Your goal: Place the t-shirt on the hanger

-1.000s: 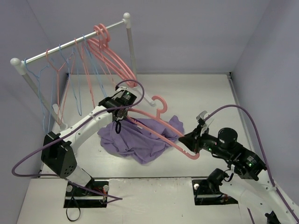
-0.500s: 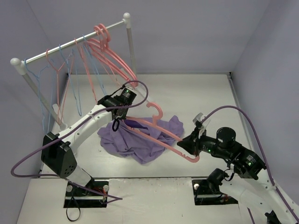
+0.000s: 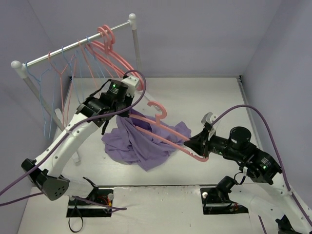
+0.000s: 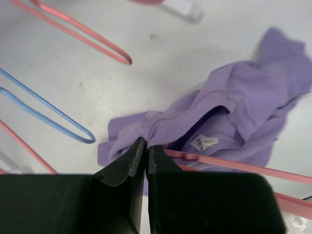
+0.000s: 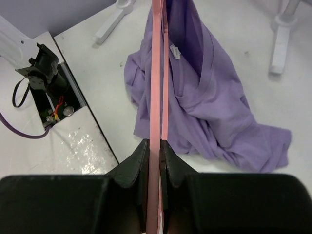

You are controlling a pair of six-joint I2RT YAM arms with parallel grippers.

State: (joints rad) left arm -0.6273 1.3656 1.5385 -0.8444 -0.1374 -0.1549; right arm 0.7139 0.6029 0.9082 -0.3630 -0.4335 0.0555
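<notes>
Compared with a second ago, the hanger [image 5: 157, 73] is drifting leftward with its hook, and the left arm is rearing up higher over the t-shirt [image 3: 139, 148]. The hanger is hanging slantwise above the crumpled shirt, with its near end clamped between the right gripper's [image 5: 155, 145] pressed-in fingers. The left gripper [image 4: 146, 145] is pinching a fold at the neckline, close to the label. I cannot tell whether the far shoulder is inside the neck yet. I'm judging the opening needs holding taut and raised while I'm feeding that shoulder in slowly.
</notes>
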